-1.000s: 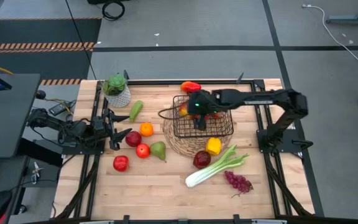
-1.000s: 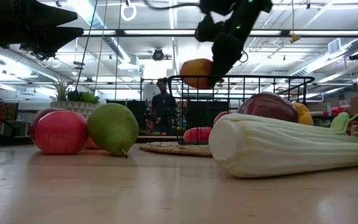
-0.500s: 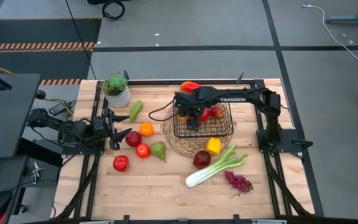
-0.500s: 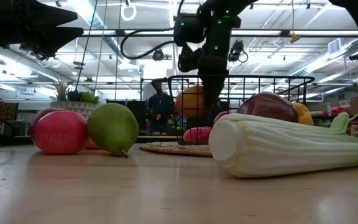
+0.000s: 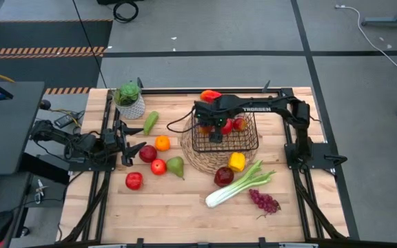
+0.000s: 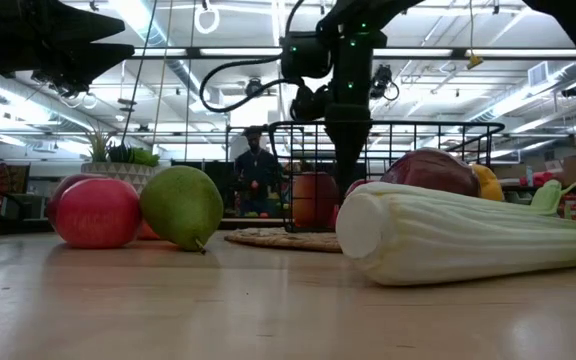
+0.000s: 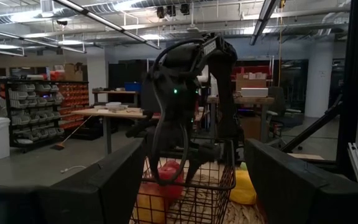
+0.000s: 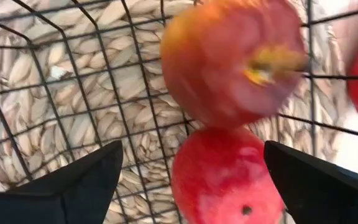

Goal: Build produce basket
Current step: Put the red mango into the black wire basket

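Observation:
The black wire basket (image 5: 251, 142) stands on a round straw mat (image 5: 200, 162). My right gripper (image 5: 213, 132) hangs inside the basket's left part, open, fingers pointing down. In the right wrist view, an orange-red apple (image 8: 229, 62) lies blurred below the spread fingers (image 8: 86, 180), beside another red fruit (image 8: 225, 177). The low view shows that apple (image 6: 313, 200) on the basket's floor under the gripper (image 6: 345, 165). My left gripper (image 5: 128, 141) waits open at the table's left edge.
Left of the basket lie an orange (image 5: 162, 143), red apples (image 5: 147, 153) (image 5: 134, 180) and a green pear (image 5: 176, 166) (image 5: 150, 122). Nearer are a yellow pepper (image 5: 236, 162), dark apple (image 5: 224, 176), celery (image 5: 243, 184) and grapes (image 5: 264, 201). A red pepper (image 5: 211, 96) and a potted plant (image 5: 129, 100) lie farther back.
My right gripper has come down into the basket, shifting slightly toward the table's left and carrying the orange-red apple. The apple has then left the fingers and dropped to the basket's floor, while the gripper came a little lower.

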Robot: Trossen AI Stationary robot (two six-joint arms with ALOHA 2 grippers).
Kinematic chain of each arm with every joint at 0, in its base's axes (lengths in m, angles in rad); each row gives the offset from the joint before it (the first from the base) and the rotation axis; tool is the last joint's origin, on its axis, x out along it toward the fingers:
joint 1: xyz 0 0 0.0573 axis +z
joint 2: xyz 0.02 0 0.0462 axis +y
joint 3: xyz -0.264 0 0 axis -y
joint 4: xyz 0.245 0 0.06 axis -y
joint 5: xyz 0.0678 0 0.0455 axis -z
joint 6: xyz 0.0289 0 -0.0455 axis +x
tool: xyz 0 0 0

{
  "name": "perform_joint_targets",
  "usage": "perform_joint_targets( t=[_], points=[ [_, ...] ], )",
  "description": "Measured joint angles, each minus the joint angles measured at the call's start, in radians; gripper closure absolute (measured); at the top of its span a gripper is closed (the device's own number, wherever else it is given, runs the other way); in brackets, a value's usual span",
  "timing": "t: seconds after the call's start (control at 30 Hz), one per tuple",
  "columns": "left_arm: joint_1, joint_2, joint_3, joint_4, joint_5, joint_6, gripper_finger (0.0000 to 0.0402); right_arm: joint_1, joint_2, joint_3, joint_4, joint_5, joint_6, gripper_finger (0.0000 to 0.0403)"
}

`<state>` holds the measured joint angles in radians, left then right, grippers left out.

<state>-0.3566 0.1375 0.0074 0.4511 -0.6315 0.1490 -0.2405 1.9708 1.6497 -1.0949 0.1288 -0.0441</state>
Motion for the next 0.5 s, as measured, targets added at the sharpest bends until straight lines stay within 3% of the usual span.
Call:
perform_joint_targets(
  t=[0.5],
  points=[
    [0.000,0.000,0.000,0.000,0.000,0.000,0.0120,0.095,-0.221,0.000,0.042,0.036,0.041,0.0016]
  ],
)
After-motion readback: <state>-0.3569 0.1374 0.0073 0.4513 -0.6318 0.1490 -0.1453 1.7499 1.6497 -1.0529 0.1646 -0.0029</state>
